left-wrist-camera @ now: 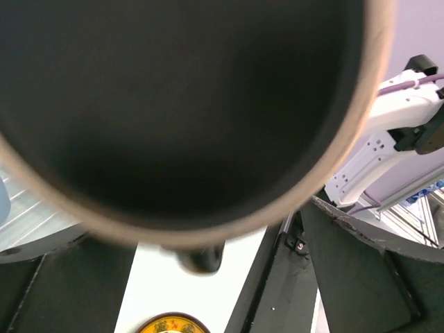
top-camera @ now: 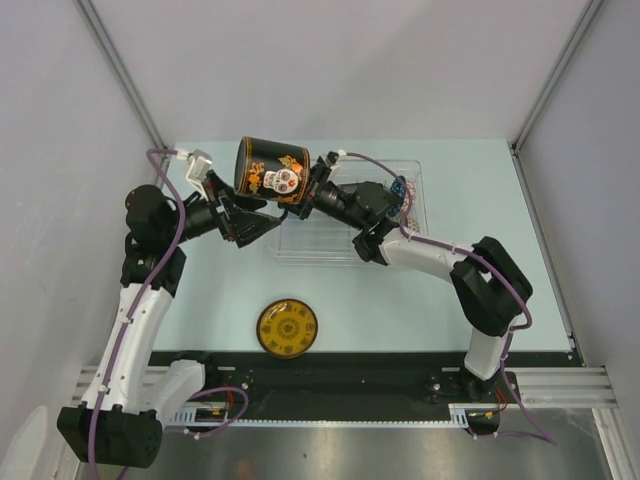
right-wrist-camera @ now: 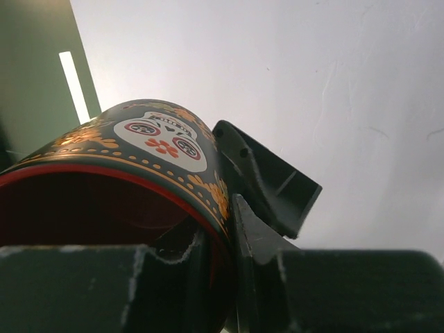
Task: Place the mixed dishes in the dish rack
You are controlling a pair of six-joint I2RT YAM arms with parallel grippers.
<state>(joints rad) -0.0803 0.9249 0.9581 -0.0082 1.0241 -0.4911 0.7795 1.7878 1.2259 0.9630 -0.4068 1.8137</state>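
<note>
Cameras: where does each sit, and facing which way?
Top external: overhead behind the bases, looking down at table, dish rack and both arms.
Left wrist: on the open left gripper, facing the mug's dark end, close.
Right wrist: behind the right gripper, facing the wall; fingers clamp the mug rim.
Shared: mug in all three; saucer in top and left wrist.

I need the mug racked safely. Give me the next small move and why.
Probably bring the left gripper's open fingers around the mug's base, then close them. The right gripper pinches the mug's rim, one finger inside, holding it sideways in the air near the rack's left edge. The left gripper is wide open near its base, holding nothing. Gripping the base should let the left arm take the mug from the right.
</note>
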